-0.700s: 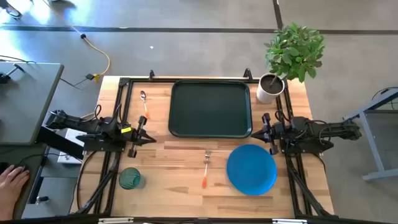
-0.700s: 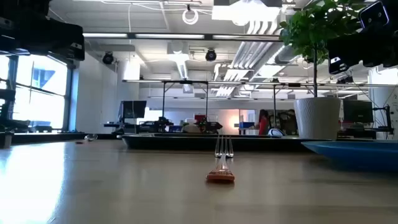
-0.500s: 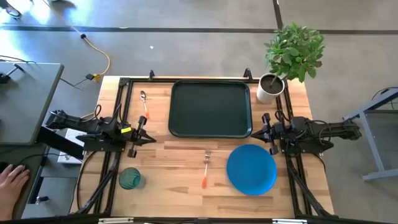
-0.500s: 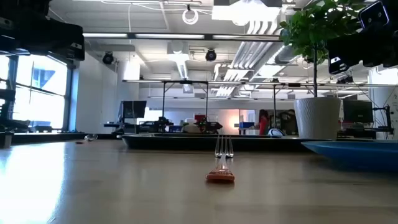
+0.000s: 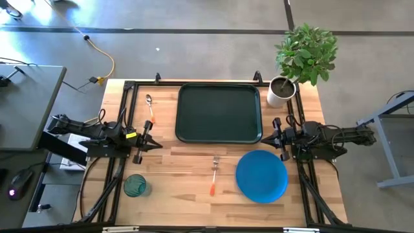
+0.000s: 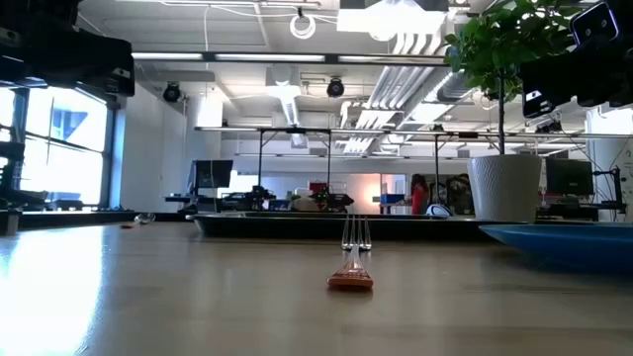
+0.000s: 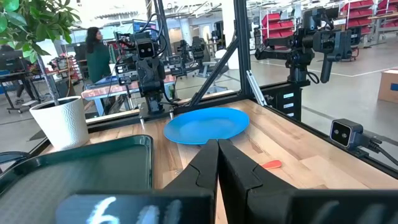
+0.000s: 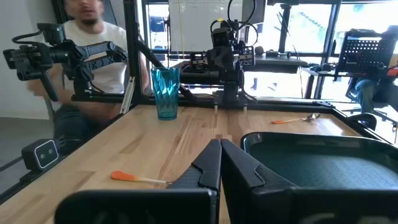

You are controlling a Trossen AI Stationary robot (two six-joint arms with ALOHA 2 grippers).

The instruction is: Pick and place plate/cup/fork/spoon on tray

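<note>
On the wood table (image 5: 187, 188), fork (image 5: 213, 175) lies 12-to-6, tines toward tray (image 5: 218, 112) at 12; no readable writing. Left gripper (image 5: 157, 144) and right gripper (image 5: 266, 138): fingers closed, empty.

We see our right hand (image 8: 219, 163) with its fingers pressed together over the counter (image 8: 161, 146). The tray (image 8: 323, 163) lies beside it, the fork (image 8: 138, 178) on the other side. Farther off stand the cup (image 8: 165, 93) and spoon (image 8: 296, 119), with a person (image 8: 93, 59) behind.
</note>
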